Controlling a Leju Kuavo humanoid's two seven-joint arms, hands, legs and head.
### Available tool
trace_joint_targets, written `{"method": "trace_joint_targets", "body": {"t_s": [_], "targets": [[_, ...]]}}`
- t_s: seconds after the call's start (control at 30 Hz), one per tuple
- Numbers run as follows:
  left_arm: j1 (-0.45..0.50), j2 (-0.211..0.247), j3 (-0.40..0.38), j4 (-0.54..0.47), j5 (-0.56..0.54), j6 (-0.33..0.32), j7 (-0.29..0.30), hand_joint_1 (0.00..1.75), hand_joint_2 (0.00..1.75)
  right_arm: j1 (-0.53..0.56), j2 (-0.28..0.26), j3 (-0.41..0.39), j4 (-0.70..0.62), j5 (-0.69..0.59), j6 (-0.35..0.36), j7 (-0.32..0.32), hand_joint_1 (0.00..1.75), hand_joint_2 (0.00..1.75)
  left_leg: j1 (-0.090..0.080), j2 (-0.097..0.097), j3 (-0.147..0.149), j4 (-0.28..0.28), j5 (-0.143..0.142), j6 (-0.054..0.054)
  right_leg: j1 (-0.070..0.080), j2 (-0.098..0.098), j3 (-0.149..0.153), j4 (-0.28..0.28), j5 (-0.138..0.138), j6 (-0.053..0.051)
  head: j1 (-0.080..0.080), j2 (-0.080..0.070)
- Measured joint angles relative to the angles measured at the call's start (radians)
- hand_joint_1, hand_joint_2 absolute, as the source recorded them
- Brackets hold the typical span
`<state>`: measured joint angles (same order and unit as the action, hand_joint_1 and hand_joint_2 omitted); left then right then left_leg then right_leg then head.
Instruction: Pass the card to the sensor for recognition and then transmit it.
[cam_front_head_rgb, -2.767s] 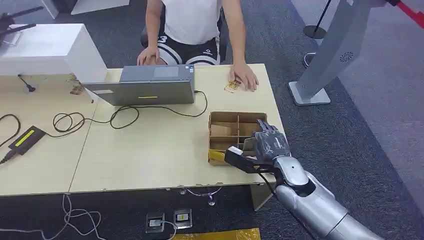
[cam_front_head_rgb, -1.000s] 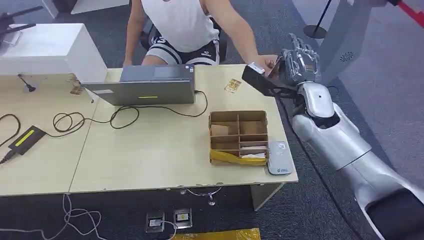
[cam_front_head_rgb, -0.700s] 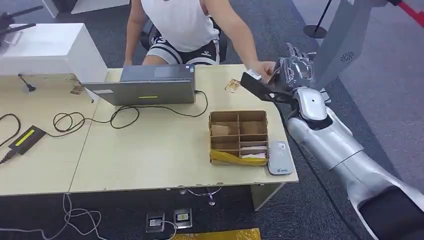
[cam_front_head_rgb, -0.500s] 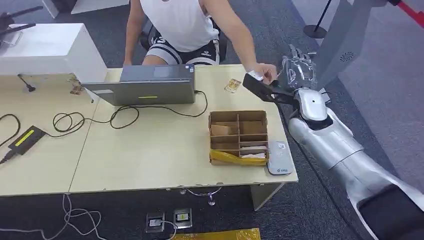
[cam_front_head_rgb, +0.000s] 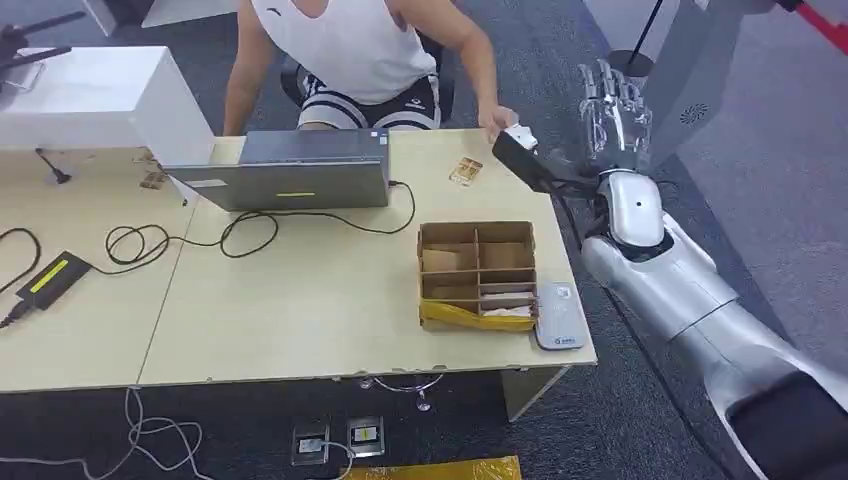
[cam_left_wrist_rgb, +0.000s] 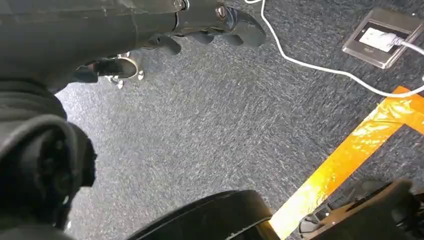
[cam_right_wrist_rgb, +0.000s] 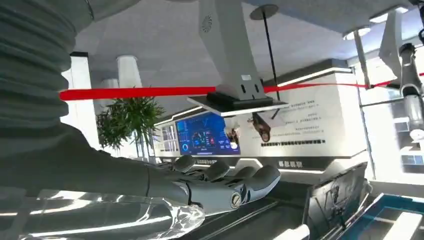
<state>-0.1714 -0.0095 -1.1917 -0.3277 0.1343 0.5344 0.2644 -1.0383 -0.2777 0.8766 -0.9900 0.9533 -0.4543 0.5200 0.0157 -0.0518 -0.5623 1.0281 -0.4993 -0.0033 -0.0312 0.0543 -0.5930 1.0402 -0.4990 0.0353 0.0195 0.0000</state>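
Grey carpet surrounds a pale wood worktop (cam_front_head_rgb: 300, 300) carrying a laptop (cam_front_head_rgb: 290, 172), a divided cardboard box (cam_front_head_rgb: 478, 262) and, touching the box at its 3 o'clock side, a small grey card sensor (cam_front_head_rgb: 557, 316). A person (cam_front_head_rgb: 350, 50) sits at the 12 o'clock edge, arm stretched toward the 1 o'clock corner.

Right hand (cam_front_head_rgb: 610, 105) is raised past that corner, fingers spread and upright with nothing between them; the right wrist view shows them extended flat, empty. Likely posed this way because the handover is complete or nearly so.

Card (cam_front_head_rgb: 520, 133) can't be made out at the person's hand (cam_front_head_rgb: 498, 120), just above the dark wrist camera mount; it may be in the person's grip, though too little shows to confirm. Judgement: sensor step seems done, transfer at its end.

Left hand (cam_left_wrist_rgb: 210, 20) hangs toward the floor, fingers open around nothing, idle since this task needs one arm. A few gold-toned cards (cam_front_head_rgb: 465, 172) lie on the worktop near the laptop's 3 o'clock side.
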Motion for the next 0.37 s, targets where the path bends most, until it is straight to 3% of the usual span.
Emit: {"method": "trace_joint_targets", "body": {"t_s": [0.17,0.27,0.37], "targets": [[0.003,0.001,0.001,0.000,0.004,0.010,-0.002,0.00,0.00,0.022,-0.057,-0.006,-0.084,0.134,0.041,0.036,0.00,1.75,0.000,0.001,0.001,0.000,0.000,0.000,0.000,0.000,0.000,0.000,0.000,0.000,0.000,0.000],[0.023,0.003,0.005,0.000,0.023,0.024,-0.008,0.00,0.00,0.059,-0.147,-0.032,-0.177,0.225,0.097,0.054,0.00,1.75,0.000,-0.001,0.001,0.001,0.000,0.000,0.000,0.000,0.000,-0.001,0.000,0.000,0.000,0.000],[0.051,0.008,0.012,0.001,0.046,0.045,-0.018,0.00,0.00,0.114,-0.265,-0.073,-0.281,0.258,0.092,0.101,0.00,1.75,0.000,0.000,0.001,0.001,-0.001,0.001,0.000,0.000,0.000,-0.002,0.000,0.000,-0.001,0.000]]}}
